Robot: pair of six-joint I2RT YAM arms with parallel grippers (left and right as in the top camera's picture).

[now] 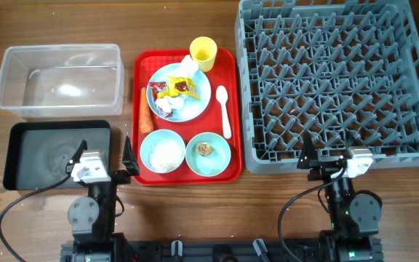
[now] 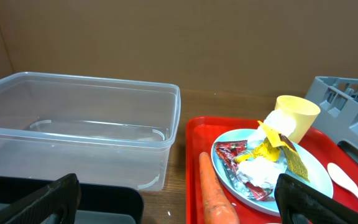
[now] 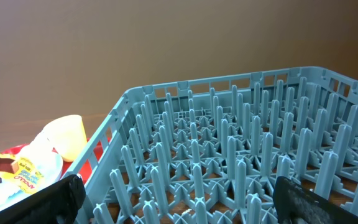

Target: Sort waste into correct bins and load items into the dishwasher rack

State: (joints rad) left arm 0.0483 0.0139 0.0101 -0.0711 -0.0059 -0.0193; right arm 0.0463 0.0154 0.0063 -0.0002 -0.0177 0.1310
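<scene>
On the red tray (image 1: 151, 62) a pale blue plate (image 1: 195, 109) carries yellow and red wrappers (image 1: 177, 87) and tissue wads (image 1: 167, 106). Beside it lie an orange carrot (image 1: 146, 113), a yellow cup (image 1: 203, 52) and a white spoon (image 1: 224, 109). One bowl (image 1: 145, 143) holds rice, the other (image 1: 220, 161) a brown lump. My left gripper (image 1: 106, 154) (image 2: 178, 205) hangs open between the black tray (image 1: 42, 149) and the red tray, holding nothing. My right gripper (image 1: 329, 156) (image 3: 179, 202) is open at the near edge of the grey rack (image 1: 247, 109).
The clear tub (image 1: 59, 80) stands behind the black tray at the far left and has nothing in it. Bare wooden table shows along the near edge between the two arm bases. The rack's upright pegs (image 3: 229, 155) fill the right wrist view.
</scene>
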